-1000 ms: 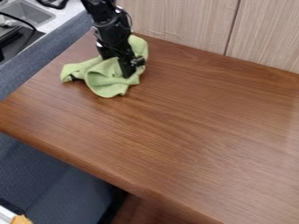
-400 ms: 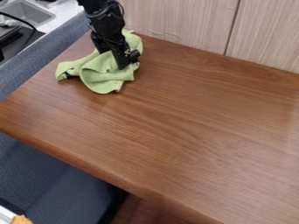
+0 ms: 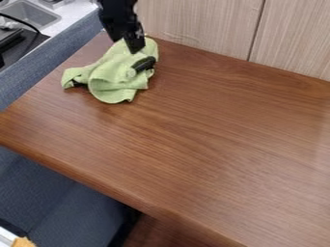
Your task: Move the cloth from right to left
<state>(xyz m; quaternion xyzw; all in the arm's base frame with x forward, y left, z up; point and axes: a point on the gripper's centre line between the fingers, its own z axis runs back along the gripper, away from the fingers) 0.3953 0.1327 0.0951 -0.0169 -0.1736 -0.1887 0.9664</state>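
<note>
A crumpled green fabric cloth [image 3: 113, 79] risked being dragged if snagged by the black gripper [image 3: 136, 48] (whether clenched could not be told).

A crumpled green cloth [image 3: 114, 81] lies near the upper left corner of the brown wooden tabletop [image 3: 193, 130]. On its right part rests a small dark elongated object [image 3: 145, 63]. The black end effector [image 3: 135, 47] hangs over the cloth's upper part. Pale panels [image 3: 199, 26] stand behind; a metal sink [image 3: 32, 13] shows at upper left, blue-grey padding [image 3: 58, 193] at lower left.
</note>
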